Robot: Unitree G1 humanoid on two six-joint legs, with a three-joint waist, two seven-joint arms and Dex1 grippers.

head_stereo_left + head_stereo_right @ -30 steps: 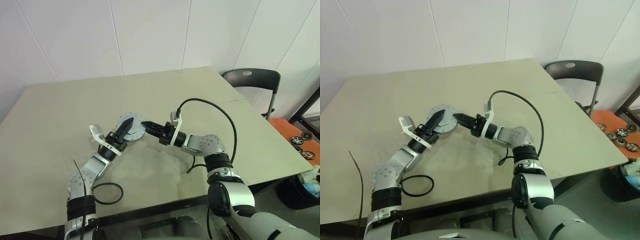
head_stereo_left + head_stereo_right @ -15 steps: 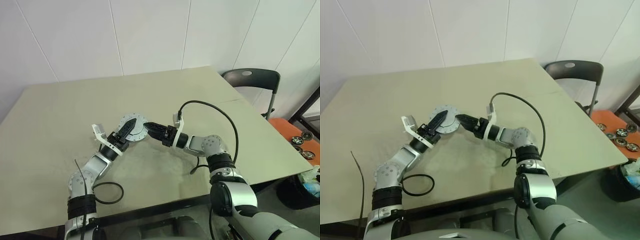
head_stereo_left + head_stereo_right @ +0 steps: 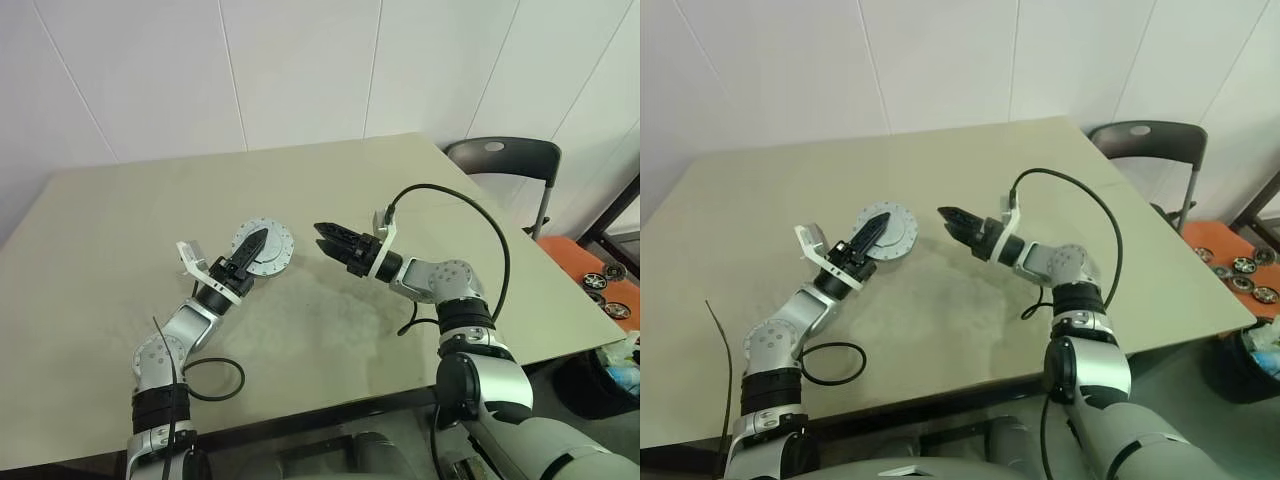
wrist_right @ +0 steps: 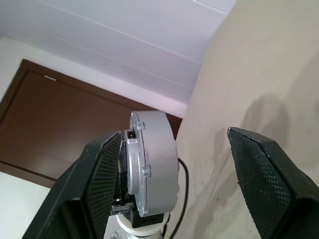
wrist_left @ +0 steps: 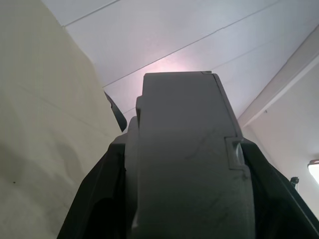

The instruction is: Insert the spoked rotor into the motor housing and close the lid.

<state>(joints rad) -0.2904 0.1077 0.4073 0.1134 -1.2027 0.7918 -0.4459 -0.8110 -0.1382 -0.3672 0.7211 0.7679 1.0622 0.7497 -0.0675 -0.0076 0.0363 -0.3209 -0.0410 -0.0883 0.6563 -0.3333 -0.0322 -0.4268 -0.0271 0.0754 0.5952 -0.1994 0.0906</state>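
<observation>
Housing (image 3: 264,248), left of centre, sits clamped in the left gripper (image 3: 246,250) — steadied edgewise; right gripper (image 3: 330,238) nearby, wide, empty.

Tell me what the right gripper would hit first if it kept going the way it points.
Most likely the round assembly held in the left gripper: the open right gripper points at it across a gap over the table. Depth is uncertain.
</observation>
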